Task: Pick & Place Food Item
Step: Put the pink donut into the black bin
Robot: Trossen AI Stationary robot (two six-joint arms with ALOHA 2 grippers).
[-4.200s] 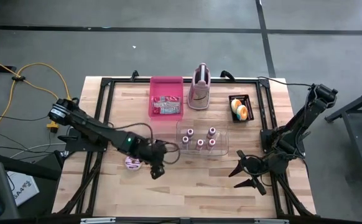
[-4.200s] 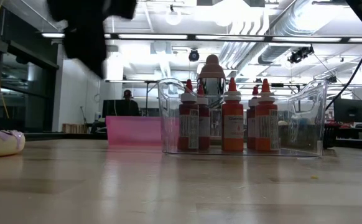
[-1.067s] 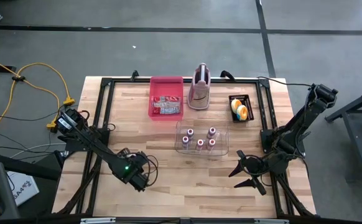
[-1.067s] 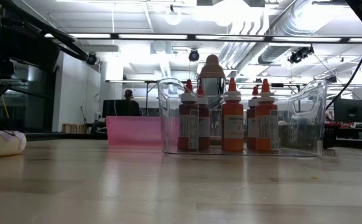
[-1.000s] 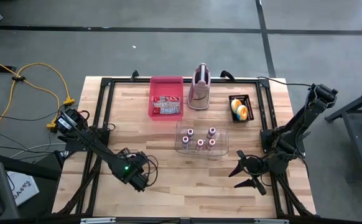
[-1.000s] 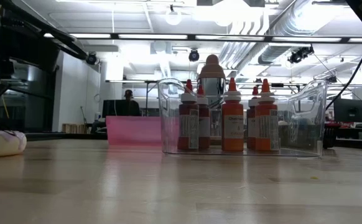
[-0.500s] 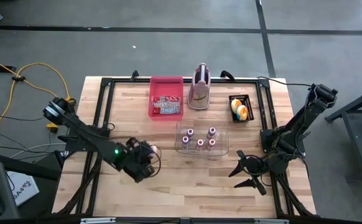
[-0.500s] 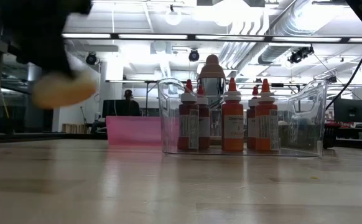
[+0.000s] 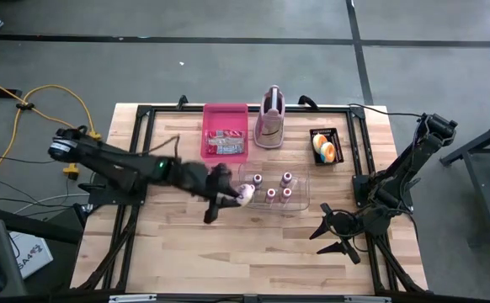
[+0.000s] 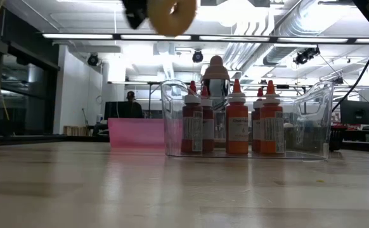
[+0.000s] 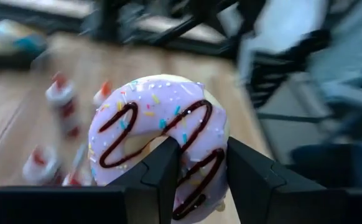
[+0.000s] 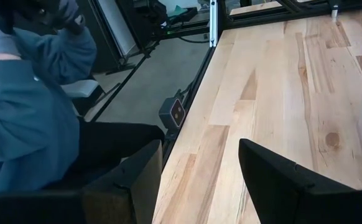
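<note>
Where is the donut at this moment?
The donut is in the left gripper, lifted above the table; in the high view it is at the left edge of the bottle bin.

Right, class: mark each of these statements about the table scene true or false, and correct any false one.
1. The left pincer holds a donut. True.
2. The donut lies on the table. False: it is lifted in the air.
3. The clear bin holds bottles. True.
4. The right pincer grips a bottle. False: it is open and holds nothing.
5. The pink tray sits right of the shoe. False: left.
</note>
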